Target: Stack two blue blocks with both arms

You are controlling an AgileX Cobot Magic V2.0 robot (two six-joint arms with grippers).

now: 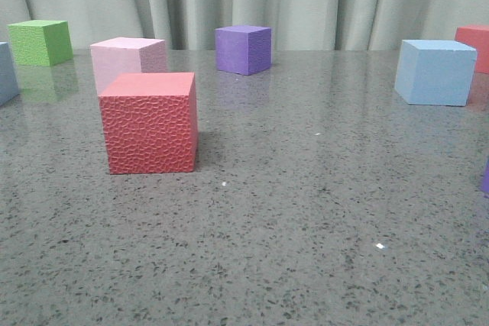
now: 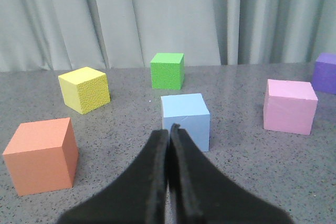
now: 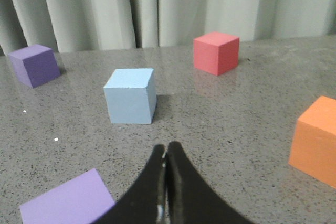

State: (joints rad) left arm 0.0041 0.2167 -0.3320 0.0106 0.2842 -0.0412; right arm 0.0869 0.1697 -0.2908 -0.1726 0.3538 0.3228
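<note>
One pale blue block sits at the right of the table in the front view, and it also shows in the right wrist view, ahead of my right gripper, which is shut and empty. The other blue block is cut off at the left edge of the front view. It shows whole in the left wrist view, just beyond my left gripper, which is shut and empty. Neither gripper shows in the front view.
In the front view a textured red cube stands in front of a pale pink cube, with a green cube, a purple cube and a red cube at the back. A yellow cube and orange cubes lie near the grippers. A lilac cube lies by the right gripper.
</note>
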